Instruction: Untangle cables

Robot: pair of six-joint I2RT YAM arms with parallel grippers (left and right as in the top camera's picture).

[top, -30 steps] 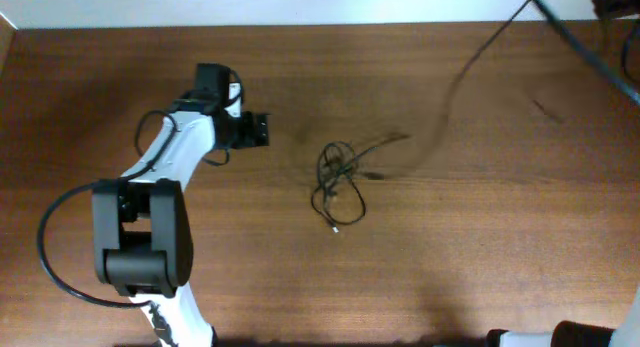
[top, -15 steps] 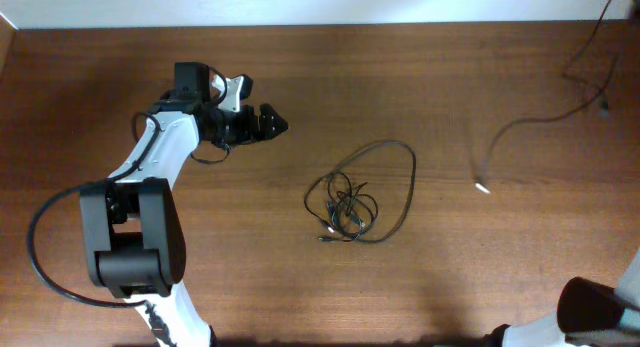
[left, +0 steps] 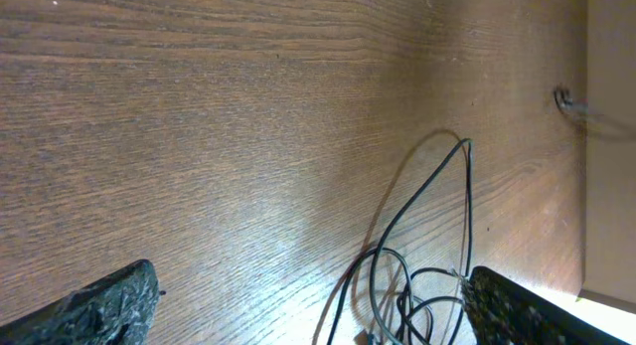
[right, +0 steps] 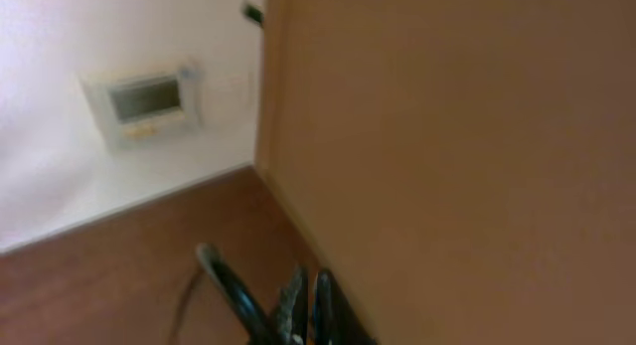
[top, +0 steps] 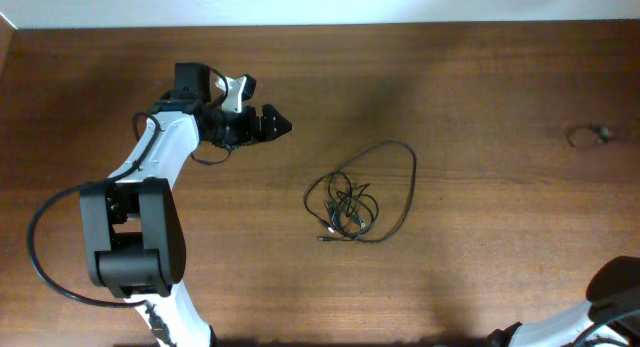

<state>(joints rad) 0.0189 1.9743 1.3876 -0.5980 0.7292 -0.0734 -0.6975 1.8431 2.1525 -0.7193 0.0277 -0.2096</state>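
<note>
One wood-grain table, white wall, tangled cables

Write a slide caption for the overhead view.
Left gripper, fingers open, faces the tangled cables lying on the table; a separate cable held by the right gripper trails over its right edge.

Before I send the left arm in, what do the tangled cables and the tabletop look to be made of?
Tangled cables: thin black cords, probably rubber or plastic jacketed, mostly matte. They lie in soft, loose loops, so they look flexible.
Tabletop: brown wood or wood-look laminate, smooth with a low sheen. Fine grain lines and a soft glare show in the left wrist view.
</note>
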